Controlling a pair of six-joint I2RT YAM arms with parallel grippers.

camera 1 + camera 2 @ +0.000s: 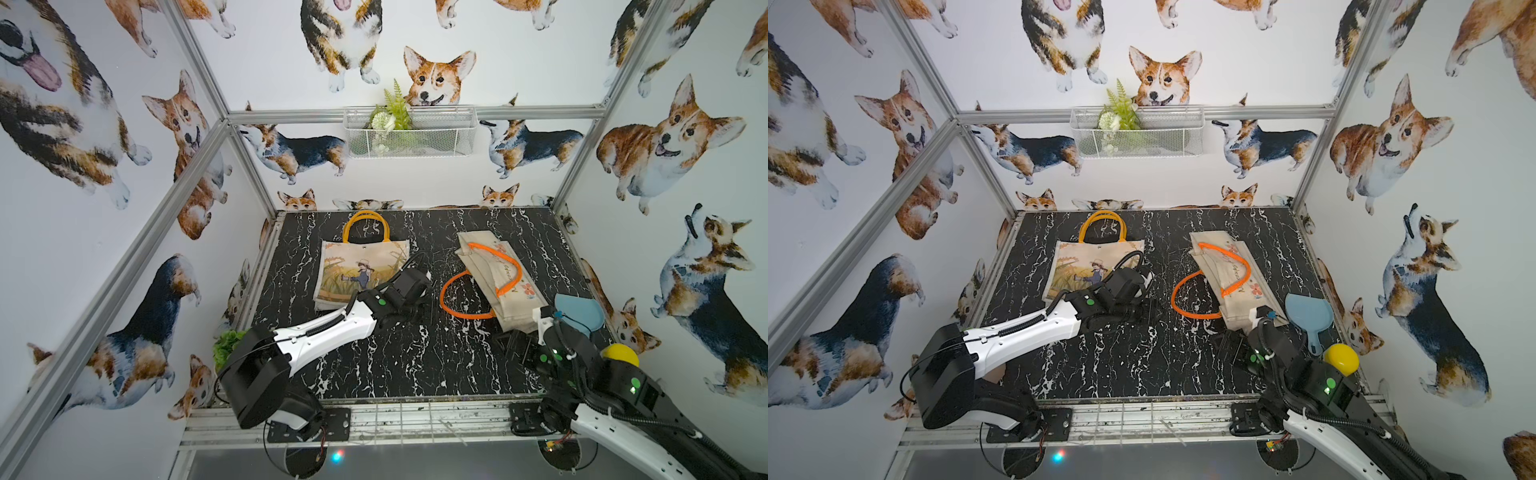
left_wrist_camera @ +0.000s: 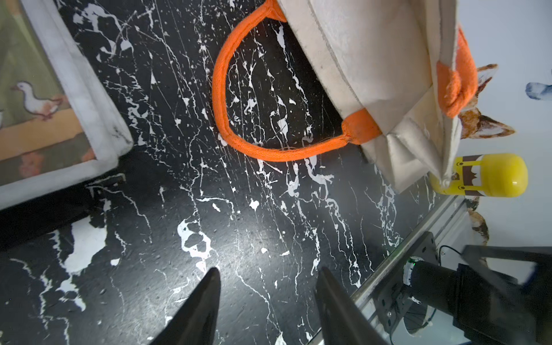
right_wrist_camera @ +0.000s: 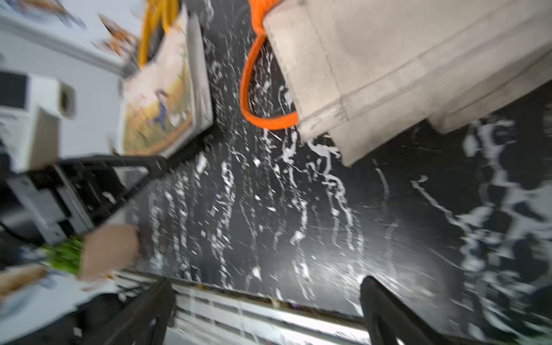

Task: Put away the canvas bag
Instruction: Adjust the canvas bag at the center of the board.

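**Flat handle, crowded corner: how a grab at the canvas bag could go astray**

The canvas bag (image 1: pixel 498 270) lies folded flat on the tabletop (image 1: pixel 415 365), and nothing holds it. One orange handle (image 2: pixel 219 89) loops out from it, flat on the tabletop, toward the left arm (image 1: pixel 328 328). A second handle lies across the bag's top.

A pinch on that flat loop could, I judge, scrape the tabletop or slip off. A lift by one handle alone would likely let the cloth fall open and swing. A blue scoop (image 1: pixel 579 311) and a yellow toy (image 1: pixel 619 353) sit near the bag's near corner, and a dragged bag could knock either. A picture bag (image 1: pixel 357 270) lies well apart from the canvas bag on the left arm's side, so the wrong bag could be taken. The wire basket (image 1: pixel 409 131), high beyond the bag, already holds greenery, so if it is the destination the fit may be tight.

The left arm reaches low past the picture bag's corner toward the loop. The left jaws are partly open, empty and short of the loop. The right arm (image 1: pixel 623 386) sits folded beside the bag's near corner. The right jaws are wide and empty over bare tabletop, and that arm's wrist view is blurred.
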